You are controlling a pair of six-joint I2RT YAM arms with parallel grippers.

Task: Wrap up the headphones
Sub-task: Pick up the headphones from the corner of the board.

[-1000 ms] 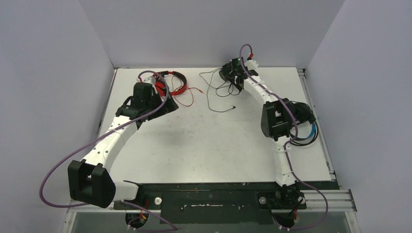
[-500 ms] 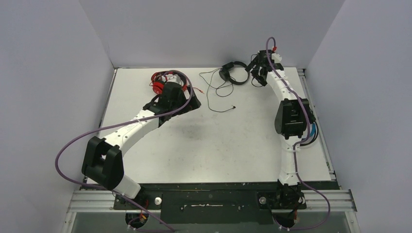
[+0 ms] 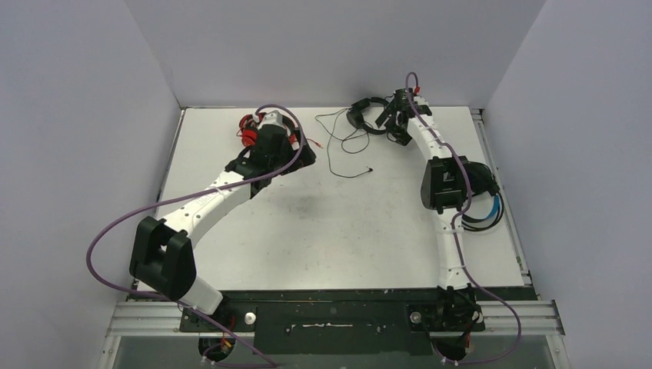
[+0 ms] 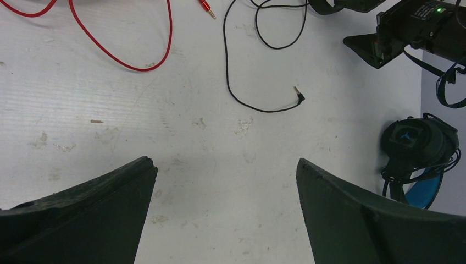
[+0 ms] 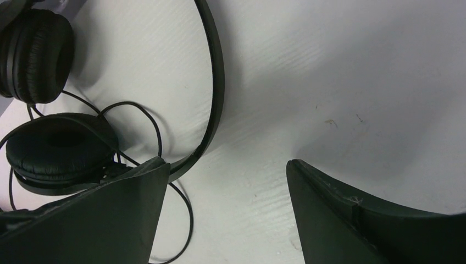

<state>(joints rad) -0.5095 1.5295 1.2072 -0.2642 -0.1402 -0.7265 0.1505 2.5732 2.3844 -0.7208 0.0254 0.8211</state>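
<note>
- Right gripper (image 5: pixel 225 168), jaws spread and holding nothing, hangs low over the far edge of the table (image 3: pixel 346 231), just beside the black headphones (image 5: pixel 55 148). Both ear cups lie off to one side of it, toward the table's middle.
- From the cups, the headband (image 5: pixel 215 82) arcs out and runs lengthwise in roughly the direction the fingers point, so it lies across the line on which the jaws would close. Its near end passes right at the tip of one finger, not within the gap. By my reading, a small sideways shift toward the cups would bring the band between the fingers.
- Trailing from the same set, the black cable (image 4: pixel 228 77) wanders in loose loops toward the near side of the table and ends in a plug (image 4: pixel 299 97) lying on the bare surface, plainly not yet wrapped.
- Across the table, the left gripper (image 4: pixel 225 170) hovers with its jaws very wide and empty near the red headphones (image 3: pixel 247 131), whose red cord (image 4: pixel 118 58) sprawls unwound.
- At the right edge, beside the right arm's elbow, sit the blue-banded headphones (image 4: pixel 415 146); whether their cable is wound cannot be told.
- Judged by position, the right arm is nearer the black set and the left arm the red.
</note>
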